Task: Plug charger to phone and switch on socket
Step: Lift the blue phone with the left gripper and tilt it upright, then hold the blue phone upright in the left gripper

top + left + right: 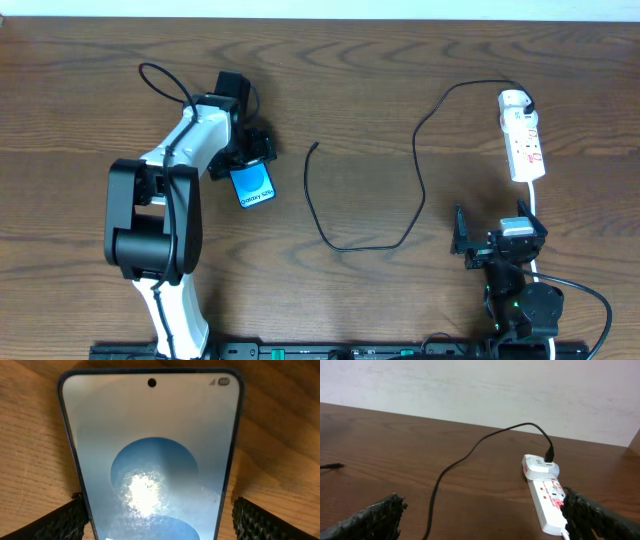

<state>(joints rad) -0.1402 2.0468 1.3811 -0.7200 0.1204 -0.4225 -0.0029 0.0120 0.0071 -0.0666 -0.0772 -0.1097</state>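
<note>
The phone lies flat on the wooden table, blue screen up, left of centre. My left gripper is open and straddles its far end. In the left wrist view the phone fills the frame between the fingers; the left finger touches its edge and the right finger stands apart. The charger cable runs from the adapter in a loop to its plug tip, which lies free right of the phone. The socket strip lies at the right. My right gripper is open and empty just below it.
In the right wrist view the strip and adapter lie ahead to the right, the cable crosses the middle, and the plug tip is at the far left. A white cord leaves the strip toward my right arm.
</note>
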